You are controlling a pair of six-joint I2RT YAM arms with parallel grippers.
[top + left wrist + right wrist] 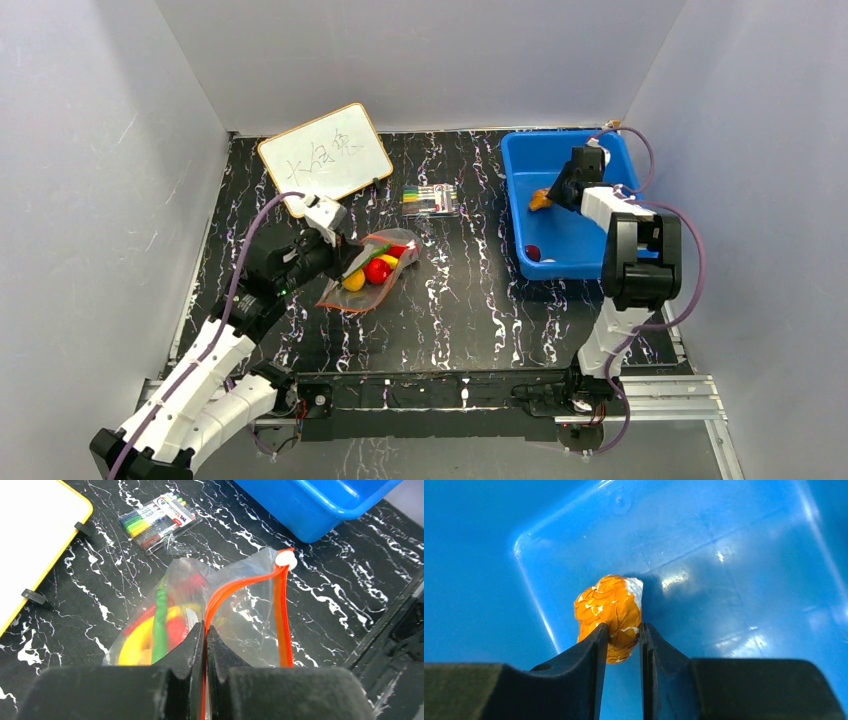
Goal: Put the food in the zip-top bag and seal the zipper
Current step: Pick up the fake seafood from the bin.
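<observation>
Left gripper [205, 630] pinched zipper [235, 587]; zip-top bag [240, 615], left of blue tub [560, 160], held several foods [378, 270], unsealed. Right gripper [624, 630] pinched lumpy orange food piece in tub; 1 red piece [533, 253] too.

Bright, even light from above; short soft shadows. Glare spots on glossy tub [724, 605] floor, sheen on bag [245, 605] film. Top view slightly soft.
</observation>
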